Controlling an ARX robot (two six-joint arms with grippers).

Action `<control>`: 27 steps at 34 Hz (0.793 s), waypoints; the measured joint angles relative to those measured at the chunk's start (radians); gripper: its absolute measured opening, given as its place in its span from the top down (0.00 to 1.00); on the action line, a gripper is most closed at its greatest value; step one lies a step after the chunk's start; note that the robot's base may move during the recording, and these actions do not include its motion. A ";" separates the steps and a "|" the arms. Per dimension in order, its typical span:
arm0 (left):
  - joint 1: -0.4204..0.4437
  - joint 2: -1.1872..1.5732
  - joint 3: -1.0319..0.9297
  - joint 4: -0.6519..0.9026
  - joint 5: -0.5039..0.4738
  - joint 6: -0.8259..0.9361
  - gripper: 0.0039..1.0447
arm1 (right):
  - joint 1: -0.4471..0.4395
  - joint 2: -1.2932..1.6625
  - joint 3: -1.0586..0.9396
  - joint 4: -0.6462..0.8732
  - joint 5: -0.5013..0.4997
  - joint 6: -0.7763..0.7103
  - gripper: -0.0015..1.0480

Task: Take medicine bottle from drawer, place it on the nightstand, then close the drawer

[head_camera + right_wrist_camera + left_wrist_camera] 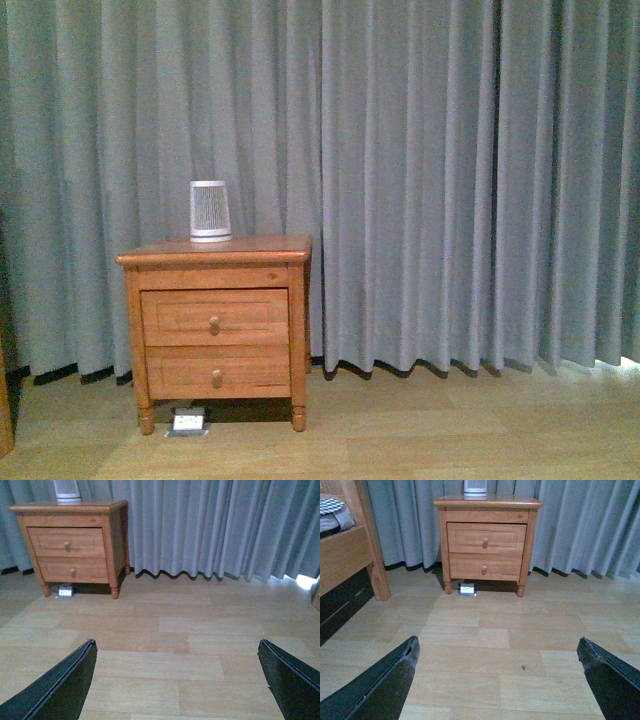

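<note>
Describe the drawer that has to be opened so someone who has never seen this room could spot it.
Against the grey pleated curtain stands a small orange-brown wooden nightstand with a white ribbed cylinder on top. Its front has two closed panelled drawers, each with one round knob. You want the upper drawer, directly under the top; the lower drawer sits above the feet.

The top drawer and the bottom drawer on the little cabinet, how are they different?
The upper drawer sits right under the nightstand top; the lower drawer sits down by the feet, above a small white box on the floor. The upper drawer's front looks a bit taller than the lower drawer's. Both are shut, orange-brown, with one round knob each.
</note>
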 joint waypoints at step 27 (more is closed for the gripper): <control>0.000 0.000 0.000 0.000 0.000 0.000 0.06 | 0.000 0.000 0.000 0.000 0.000 0.000 0.07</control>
